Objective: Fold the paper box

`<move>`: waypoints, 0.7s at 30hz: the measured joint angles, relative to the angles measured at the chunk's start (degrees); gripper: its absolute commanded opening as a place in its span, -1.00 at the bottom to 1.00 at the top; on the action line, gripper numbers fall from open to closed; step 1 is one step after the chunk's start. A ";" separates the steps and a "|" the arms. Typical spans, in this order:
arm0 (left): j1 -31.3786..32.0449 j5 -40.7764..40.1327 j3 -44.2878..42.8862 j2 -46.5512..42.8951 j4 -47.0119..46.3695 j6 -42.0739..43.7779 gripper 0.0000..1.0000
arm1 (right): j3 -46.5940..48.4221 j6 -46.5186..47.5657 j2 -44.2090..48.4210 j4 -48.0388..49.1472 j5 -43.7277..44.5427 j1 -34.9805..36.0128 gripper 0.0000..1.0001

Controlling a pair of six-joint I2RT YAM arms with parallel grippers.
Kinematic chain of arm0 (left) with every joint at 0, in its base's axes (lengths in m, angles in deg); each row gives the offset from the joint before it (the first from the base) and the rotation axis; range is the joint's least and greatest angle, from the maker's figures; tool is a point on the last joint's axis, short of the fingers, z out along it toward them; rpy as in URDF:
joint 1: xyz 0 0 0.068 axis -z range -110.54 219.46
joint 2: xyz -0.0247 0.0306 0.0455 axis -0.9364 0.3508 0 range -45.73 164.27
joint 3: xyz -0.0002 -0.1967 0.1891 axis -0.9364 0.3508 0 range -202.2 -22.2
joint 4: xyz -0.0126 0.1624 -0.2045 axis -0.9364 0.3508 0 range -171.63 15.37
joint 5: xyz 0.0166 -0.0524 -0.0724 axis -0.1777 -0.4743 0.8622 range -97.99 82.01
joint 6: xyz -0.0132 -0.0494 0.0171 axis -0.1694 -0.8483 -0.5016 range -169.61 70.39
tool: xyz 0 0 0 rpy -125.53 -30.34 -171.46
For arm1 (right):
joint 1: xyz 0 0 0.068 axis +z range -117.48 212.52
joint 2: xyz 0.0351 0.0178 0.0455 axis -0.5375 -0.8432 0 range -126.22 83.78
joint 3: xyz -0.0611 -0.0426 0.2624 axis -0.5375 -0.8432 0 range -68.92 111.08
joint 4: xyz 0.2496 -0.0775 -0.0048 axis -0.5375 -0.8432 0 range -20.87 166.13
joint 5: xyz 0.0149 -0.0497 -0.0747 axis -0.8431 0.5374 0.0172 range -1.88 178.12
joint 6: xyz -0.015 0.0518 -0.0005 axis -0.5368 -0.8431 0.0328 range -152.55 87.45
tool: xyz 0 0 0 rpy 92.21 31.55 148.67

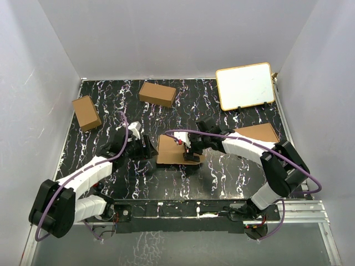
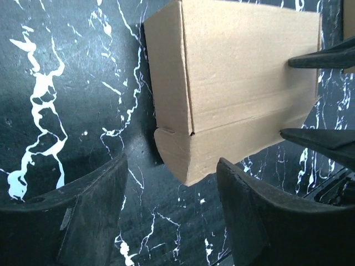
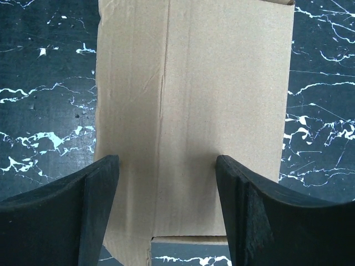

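The paper box (image 1: 171, 149) lies as a slim brown carton in the middle of the black marbled table. In the left wrist view the paper box (image 2: 244, 83) shows its top face and its near end panel. My left gripper (image 2: 172, 162) is open at the box's left end, with the box's lower corner reaching between the fingertips, unclamped. In the right wrist view my right gripper (image 3: 165, 162) is open over the box (image 3: 222, 83), its fingers (image 3: 102, 183) spread across the top face. The right fingers (image 2: 324, 58) also show in the left wrist view.
Two shorter brown cartons (image 1: 157, 93) (image 1: 86, 112) lie at the back and back left. A white board (image 1: 244, 86) leans at the back right. A flat brown pile of sheets (image 1: 258, 133) sits beside the right arm. White walls enclose the table.
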 measured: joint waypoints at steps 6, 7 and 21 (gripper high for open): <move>-0.94 1.31 -0.02 1.57 -2.97 -0.66 0.25 | 0.00 0.04 -0.04 0.39 0.74 0.04 0.38; -0.98 1.62 -0.04 2.43 -3.45 -0.68 0.25 | 0.00 0.04 -0.07 0.46 0.83 0.04 0.37; -1.25 3.28 1.01 4.66 -6.54 -7.02 0.40 | 0.00 0.13 -0.22 1.01 1.57 0.09 0.29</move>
